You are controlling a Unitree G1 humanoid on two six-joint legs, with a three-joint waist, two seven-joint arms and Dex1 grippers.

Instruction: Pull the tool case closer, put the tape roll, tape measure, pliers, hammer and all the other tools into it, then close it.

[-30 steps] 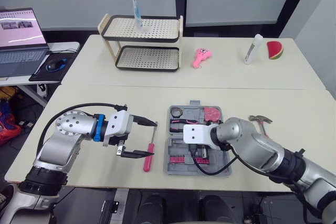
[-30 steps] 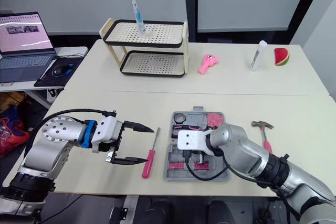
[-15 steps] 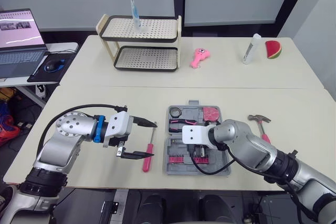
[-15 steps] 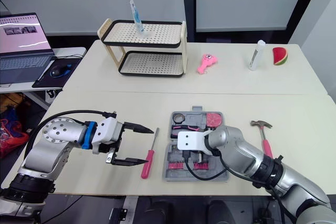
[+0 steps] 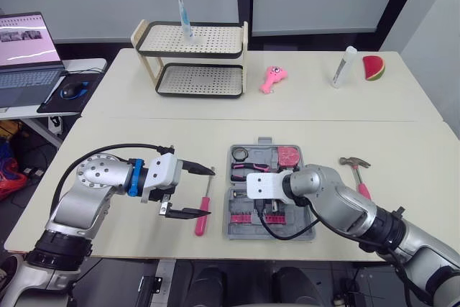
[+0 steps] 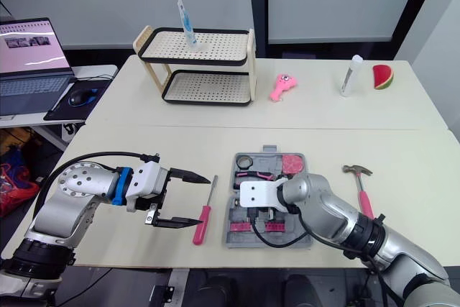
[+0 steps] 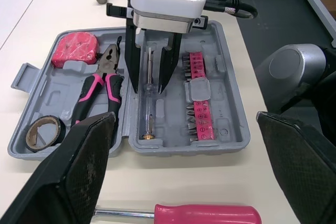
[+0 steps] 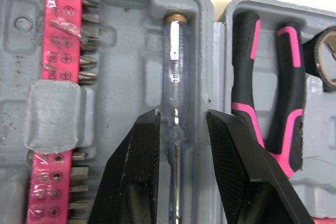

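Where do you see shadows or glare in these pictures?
Left eye view: the light is even, with only faint shadows on the table. Right wrist view: small glints on the clear screwdriver inside the right gripper. Left wrist view: the hollows of the tool case are shaded.

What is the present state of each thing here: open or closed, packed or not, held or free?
tool case: open, lying flat.
tape roll: in the case.
tape measure: in the case.
pliers: in the case.
clear screwdriver: in its slot, not gripped.
pink screwdriver: outside the case, free.
hammer: outside the case, free.
left tool: open, empty.
right tool: open, straddling the clear screwdriver.
laptop: screen lit.
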